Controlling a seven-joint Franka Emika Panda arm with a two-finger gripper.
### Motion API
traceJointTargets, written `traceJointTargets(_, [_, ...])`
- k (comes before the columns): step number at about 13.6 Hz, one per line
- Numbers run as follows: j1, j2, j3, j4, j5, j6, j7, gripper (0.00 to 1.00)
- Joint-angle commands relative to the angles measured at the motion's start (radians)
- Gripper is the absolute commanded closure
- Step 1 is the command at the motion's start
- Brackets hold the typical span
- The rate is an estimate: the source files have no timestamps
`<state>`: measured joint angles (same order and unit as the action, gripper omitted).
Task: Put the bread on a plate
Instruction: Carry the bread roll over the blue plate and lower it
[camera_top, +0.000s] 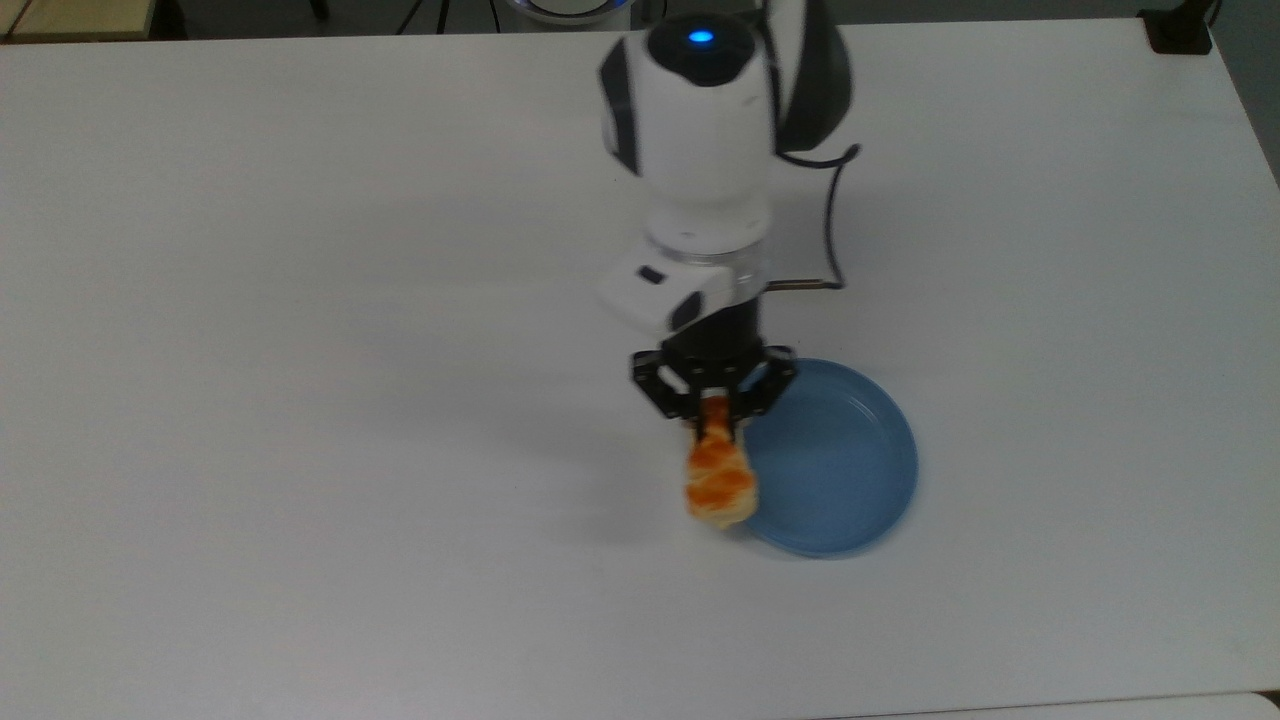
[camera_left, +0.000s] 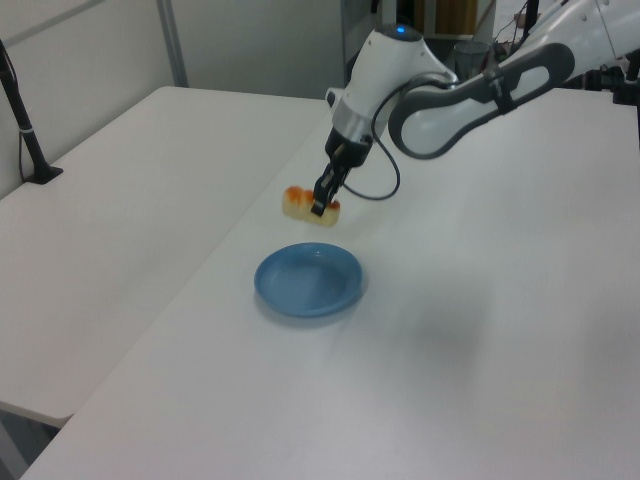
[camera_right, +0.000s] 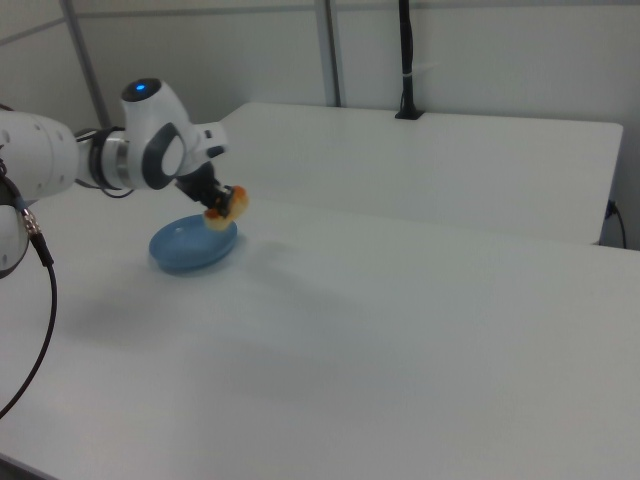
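My gripper (camera_top: 714, 408) (camera_left: 321, 207) (camera_right: 212, 212) is shut on one end of the bread (camera_top: 718, 478) (camera_left: 301, 204) (camera_right: 232, 204), a pale loaf with orange-brown glazed bumps. The loaf hangs in the air, clear of the table. In the top view it overlaps the left rim of the round light-blue plate (camera_top: 835, 460). The left view shows the bread above and just behind the plate (camera_left: 308, 281). In the right view the loaf hovers over the far edge of the plate (camera_right: 190, 247).
The plate rests on a white table (camera_top: 300, 300). A second white table (camera_left: 110, 200) stands alongside it with a black post (camera_left: 22, 125) mounted on it. A dark cable (camera_top: 835, 215) loops beside the arm's wrist.
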<state>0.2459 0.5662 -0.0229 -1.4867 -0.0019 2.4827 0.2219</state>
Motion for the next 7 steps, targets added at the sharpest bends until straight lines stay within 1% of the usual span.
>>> traceJointTargets(1, [0.101,-0.002,-0.011,-0.027,-0.015,0.012,0.077,0.71])
traceJointTargets(3, [0.128,0.023,-0.012,-0.026,-0.021,0.016,0.103,0.68])
traceJointTargets(4, [0.131,0.036,-0.012,-0.024,-0.036,0.018,0.114,0.63])
traceJointTargets(5, [0.131,0.043,-0.012,-0.026,-0.047,0.018,0.123,0.54])
traceJointTargets(6, [0.13,0.052,-0.012,-0.024,-0.05,0.019,0.128,0.42])
traceJointTargets(7, [0.131,0.052,-0.012,-0.014,-0.052,0.018,0.129,0.0])
